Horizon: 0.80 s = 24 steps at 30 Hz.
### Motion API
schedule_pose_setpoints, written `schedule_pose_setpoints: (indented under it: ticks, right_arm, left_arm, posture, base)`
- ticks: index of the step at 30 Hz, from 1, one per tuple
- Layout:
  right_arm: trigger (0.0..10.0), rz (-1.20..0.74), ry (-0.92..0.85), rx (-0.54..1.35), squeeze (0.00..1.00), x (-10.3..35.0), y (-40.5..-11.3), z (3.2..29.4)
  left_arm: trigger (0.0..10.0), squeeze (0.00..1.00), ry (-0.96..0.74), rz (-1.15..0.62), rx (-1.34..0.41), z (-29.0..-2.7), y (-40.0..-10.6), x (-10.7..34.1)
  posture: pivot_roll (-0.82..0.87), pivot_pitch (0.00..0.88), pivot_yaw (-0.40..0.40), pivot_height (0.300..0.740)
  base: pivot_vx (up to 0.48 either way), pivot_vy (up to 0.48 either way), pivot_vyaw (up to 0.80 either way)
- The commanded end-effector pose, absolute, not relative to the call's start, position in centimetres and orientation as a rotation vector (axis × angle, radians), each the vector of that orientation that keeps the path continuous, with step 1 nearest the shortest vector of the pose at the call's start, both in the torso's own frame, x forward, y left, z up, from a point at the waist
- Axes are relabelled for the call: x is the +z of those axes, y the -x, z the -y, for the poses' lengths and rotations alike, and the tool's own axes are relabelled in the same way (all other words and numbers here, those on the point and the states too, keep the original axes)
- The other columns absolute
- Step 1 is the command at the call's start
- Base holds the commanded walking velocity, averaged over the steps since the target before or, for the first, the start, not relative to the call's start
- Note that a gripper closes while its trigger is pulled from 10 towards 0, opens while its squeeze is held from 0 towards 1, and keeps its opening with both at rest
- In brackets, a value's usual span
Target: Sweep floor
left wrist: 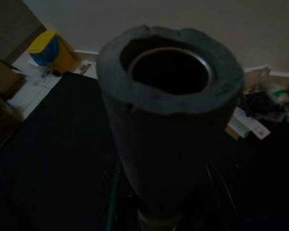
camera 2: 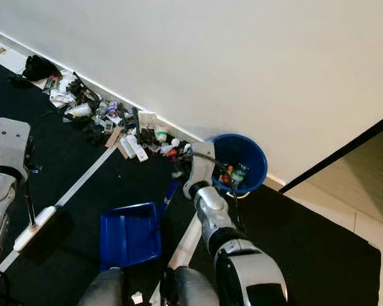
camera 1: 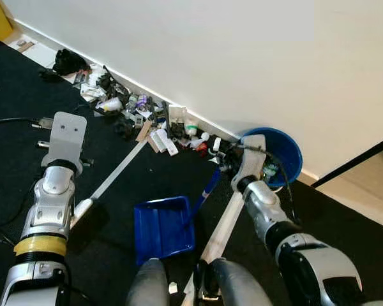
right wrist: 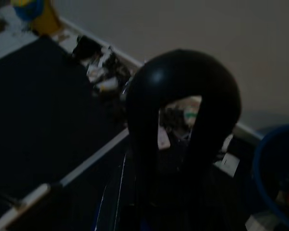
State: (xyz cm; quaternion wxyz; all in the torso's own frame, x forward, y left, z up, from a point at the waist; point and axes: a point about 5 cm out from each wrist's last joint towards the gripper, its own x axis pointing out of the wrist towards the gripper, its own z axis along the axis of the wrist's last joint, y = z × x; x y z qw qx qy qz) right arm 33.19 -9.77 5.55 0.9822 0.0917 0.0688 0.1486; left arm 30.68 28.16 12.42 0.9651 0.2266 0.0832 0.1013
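Left pincer (camera 1: 65, 148): out over the black carpet (camera 1: 19, 89), left of the blue plastic dustpan (camera 1: 163, 226). In its wrist view the open end of a grey foam-sleeved tube (left wrist: 168, 120) stands right in front of the lens. This pincer is closed on the tube.

Right pincer (camera 1: 232, 167): low by the skirting, at the top of the dustpan's blue handle (camera 1: 207, 190) and just beside the round blue bucket (camera 1: 295, 152). A black loop-shaped grip (right wrist: 183, 82) sits close before its wrist camera. Cannot tell its opening; too dark.

Things to sweep: a strip of mixed litter (camera 1: 140, 118), small bottles, cartons and paper scraps, lies along the foot of the white wall (camera 1: 210, 51), from a black crumpled item (camera 1: 69, 62) to the bucket. A few bits are inside the bucket.

Dustpan lies flat on the carpet, well short of the litter. A long pale strip of floor lies slanted from the litter toward my left arm. A second pale strip of floor runs under my right forearm.

Yellow bin with blue liner (left wrist: 55, 50) in the far corner. Pale tiled floor (camera 1: 370, 185) beyond the carpet's right edge.
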Motion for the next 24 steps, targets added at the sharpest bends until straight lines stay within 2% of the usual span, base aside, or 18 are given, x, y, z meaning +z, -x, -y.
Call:
schedule_pose_setpoints:
  ticks: [1,2,3,4,5,6,8,10,20,23,24]
  right_arm:
    - [0.0,-0.086,-0.205,0.243,0.00,6.2,-33.6,11.1]
    - [0.0,-0.069,-0.203,0.211,0.00,6.4,-33.7,12.1]
    - [0.9,-0.056,-0.191,0.185,0.00,6.5,-33.7,13.0]
    - [0.9,-0.056,-0.191,0.185,0.00,6.5,-33.7,13.0]
    - [10.0,-0.043,-0.171,0.161,0.00,6.5,-33.6,13.9]
    - [10.0,-0.043,-0.171,0.161,0.00,6.5,-33.6,13.9]
    - [10.0,-0.035,-0.140,0.114,0.00,5.9,-32.9,15.4]
    - [10.0,-0.037,-0.133,0.096,0.00,5.6,-32.6,15.9]
    - [10.0,-0.071,-0.115,0.002,0.00,4.1,-31.1,17.7]
    - [10.0,-0.074,-0.121,-0.021,0.00,4.1,-31.1,18.0]
    - [10.0,-0.068,-0.146,-0.074,0.00,4.2,-31.0,19.0]
  left_arm:
    - [10.0,0.00,-0.439,-0.174,0.178,-27.3,-30.9,12.1]
    - [10.0,0.00,-0.367,-0.178,0.180,-26.8,-31.2,12.1]
    - [10.0,0.00,-0.258,-0.177,0.201,-26.5,-31.5,12.1]
    - [10.0,0.00,-0.258,-0.177,0.201,-26.5,-31.5,12.1]
    - [10.0,0.00,-0.153,-0.176,0.212,-26.1,-31.8,12.1]
    - [10.0,0.00,-0.153,-0.176,0.212,-26.1,-31.8,12.1]
    - [10.0,0.00,-0.030,-0.192,0.198,-25.2,-32.0,11.7]
    - [10.0,0.00,-0.007,-0.201,0.185,-24.8,-32.0,11.5]
    - [10.0,0.00,-0.081,-0.320,0.178,-24.5,-32.3,10.6]
    - [10.0,0.00,-0.080,-0.313,0.168,-24.7,-32.4,11.0]
    - [10.0,0.00,-0.158,-0.211,0.112,-24.7,-33.1,13.0]
  posture:
    - [0.23,0.061,-0.127,0.740]
    - [0.23,0.050,-0.125,0.740]
    - [0.22,0.042,-0.122,0.740]
    - [0.22,0.042,-0.122,0.740]
    - [0.21,0.034,-0.109,0.740]
    - [0.21,0.034,-0.109,0.740]
    - [0.20,0.025,-0.096,0.740]
    - [0.20,0.025,-0.096,0.740]
    - [0.16,0.027,-0.060,0.740]
    - [0.16,0.026,-0.059,0.740]
    - [0.15,0.031,-0.066,0.740]
  base:
    - [0.000,0.000,0.00]
    - [0.000,0.000,0.00]
    - [0.000,0.000,0.00]
    - [0.000,0.000,0.00]
    - [0.000,0.000,0.00]
    - [0.000,0.000,0.00]
    - [0.000,0.000,0.00]
    - [0.000,0.000,0.00]
    - [0.000,0.000,0.00]
    - [0.000,0.000,0.00]
    - [0.000,0.000,0.00]
